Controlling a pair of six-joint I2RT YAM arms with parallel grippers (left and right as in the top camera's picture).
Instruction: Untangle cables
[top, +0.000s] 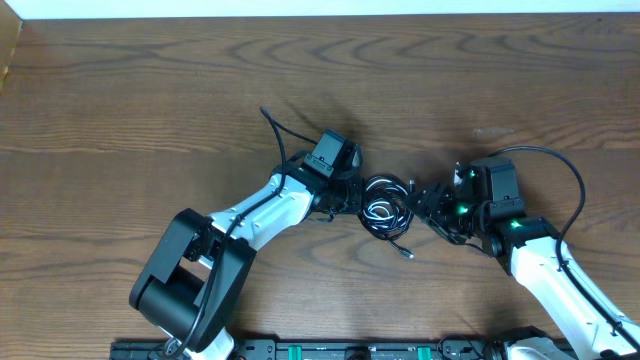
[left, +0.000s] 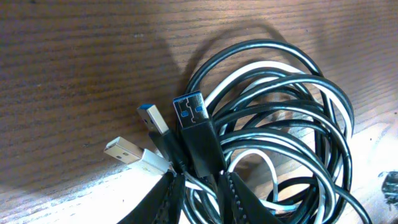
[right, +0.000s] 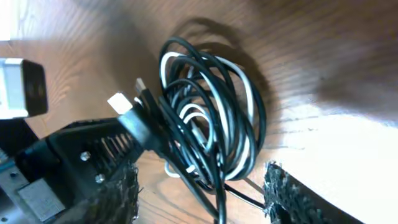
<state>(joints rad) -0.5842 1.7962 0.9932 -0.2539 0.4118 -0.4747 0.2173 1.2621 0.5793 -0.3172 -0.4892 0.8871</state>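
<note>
The cables lie as one tangled coil (top: 385, 205) on the wooden table between my two grippers. In the left wrist view the black cable (left: 280, 47) loops around the white cable (left: 261, 66). A black USB plug (left: 195, 124) and a white plug (left: 127, 152) stick up from the bundle. My left gripper (left: 202, 190) (top: 352, 199) is shut on strands of both cables just below those plugs. My right gripper (right: 199, 196) (top: 432, 204) is open, its fingers (right: 292, 199) wide apart on either side of the coil's near edge, where black strands (right: 214, 186) pass between them.
A loose cable end with a small plug (top: 405, 252) trails toward the front of the table. The right arm's thick black wire (top: 572, 175) arcs behind it. The left arm's wire (top: 272, 125) sticks out at the back. A dark rack (top: 330, 350) lines the front edge.
</note>
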